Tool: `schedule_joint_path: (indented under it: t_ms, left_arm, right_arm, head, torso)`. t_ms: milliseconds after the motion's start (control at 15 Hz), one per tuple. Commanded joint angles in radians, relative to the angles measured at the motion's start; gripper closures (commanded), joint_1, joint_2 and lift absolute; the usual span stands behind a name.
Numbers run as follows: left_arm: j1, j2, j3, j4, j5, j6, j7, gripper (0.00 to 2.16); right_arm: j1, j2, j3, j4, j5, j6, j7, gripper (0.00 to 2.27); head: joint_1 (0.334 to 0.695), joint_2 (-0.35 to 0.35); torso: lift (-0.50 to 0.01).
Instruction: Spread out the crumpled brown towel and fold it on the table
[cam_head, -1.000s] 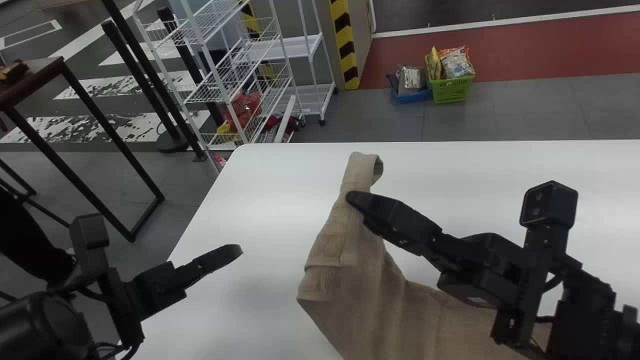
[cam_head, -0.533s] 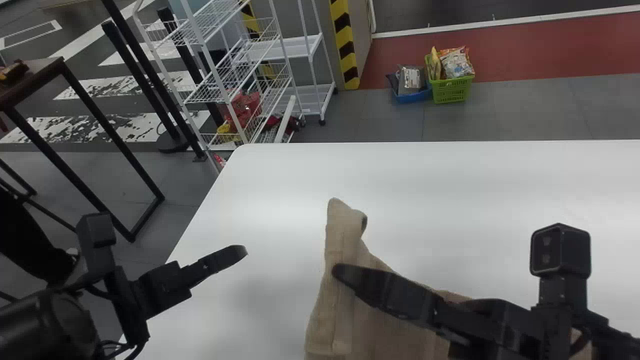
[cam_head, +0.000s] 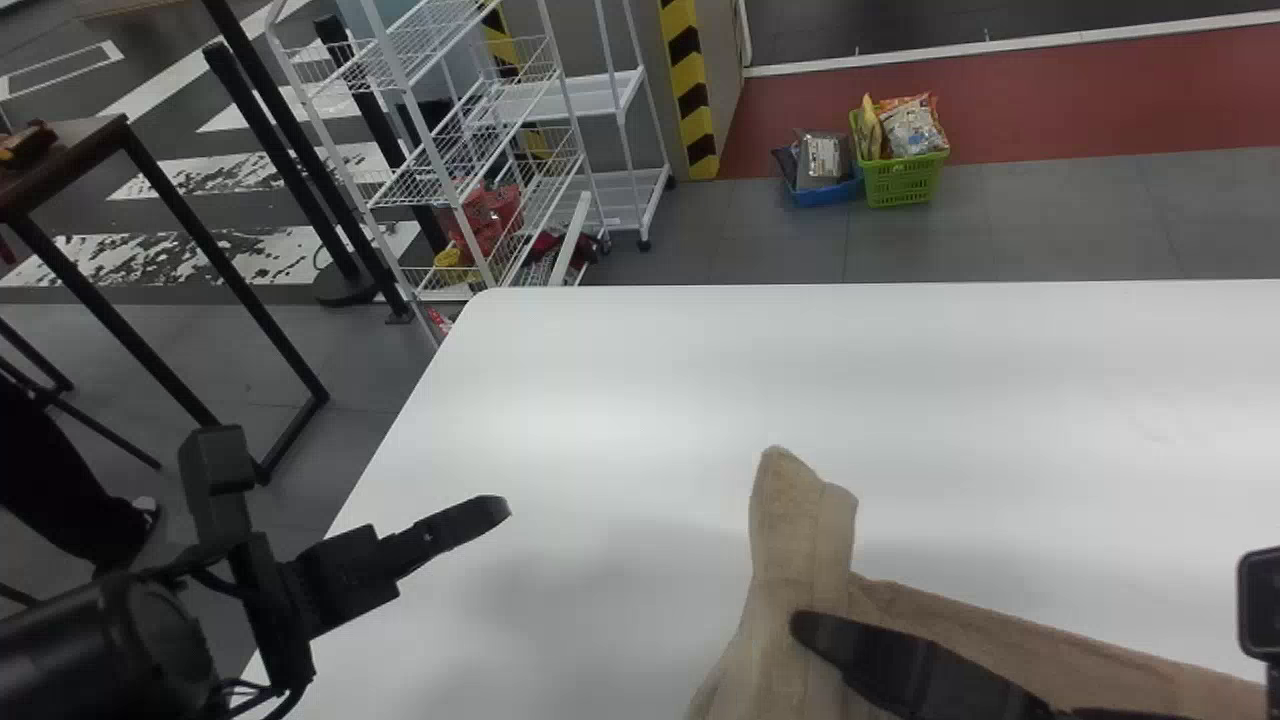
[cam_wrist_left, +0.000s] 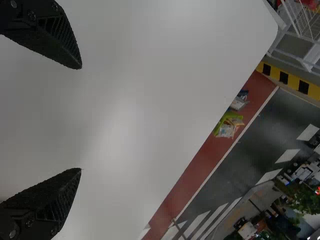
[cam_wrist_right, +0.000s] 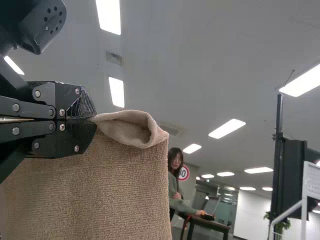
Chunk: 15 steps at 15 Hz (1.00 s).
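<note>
Brown towel (cam_head: 800, 530), lifted by its edge over the near part of a broad white table (cam_head: 620, 380), its lower part running out at the bottom of the head view. The left gripper (cam_wrist_left: 81, 118) waits over the table, well apart from the cloth, its two fingers spread with nothing between. The right gripper (cam_wrist_right: 94, 119) has its fingers pressed together on the towel's edge, beside a curled flap (cam_wrist_right: 135, 127). The towel could come down bunched, since one pinch alone leaves the rest slack; the flap could get trapped under, or the edge slip out if the grip is shallow. Compared with half a second ago, the right gripper and towel are nearer the robot and farther right; the left gripper has barely shifted.
</note>
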Motion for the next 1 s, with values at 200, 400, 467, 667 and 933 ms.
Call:
schedule_joint_path:
  t_ms: [200,400,467,667,933]
  left_arm:
    - [0.023,-0.001,-0.006,-0.001,-0.003,0.004,-0.008,0.08]
    - [0.031,-0.001,-0.014,0.000,-0.006,0.004,-0.008,0.08]
    - [0.036,-0.001,-0.017,0.000,-0.006,0.004,-0.008,0.08]
    - [0.048,-0.001,-0.035,0.002,-0.012,0.004,-0.007,0.08]
    - [0.060,-0.004,-0.064,0.002,-0.035,0.004,-0.007,0.08]
  right_arm:
    - [0.070,0.013,-0.175,-0.043,-0.016,0.107,-0.006,1.30]
    - [0.085,0.013,-0.292,-0.062,-0.041,0.235,-0.020,1.30]
    - [0.085,0.013,-0.335,-0.062,-0.055,0.235,-0.024,1.30]
    - [0.074,0.013,-0.451,-0.054,-0.081,0.235,-0.035,1.30]
    - [0.033,0.013,-0.530,-0.019,-0.082,0.235,-0.046,1.30]
  head:
    - [0.695,0.350]
    - [0.695,0.350]
    - [0.695,0.350]
    - [0.695,0.350]
    - [0.695,0.350]
  torso:
    - [-0.127]
    - [-0.127]
    - [-0.127]
    - [-0.127]
    - [-0.127]
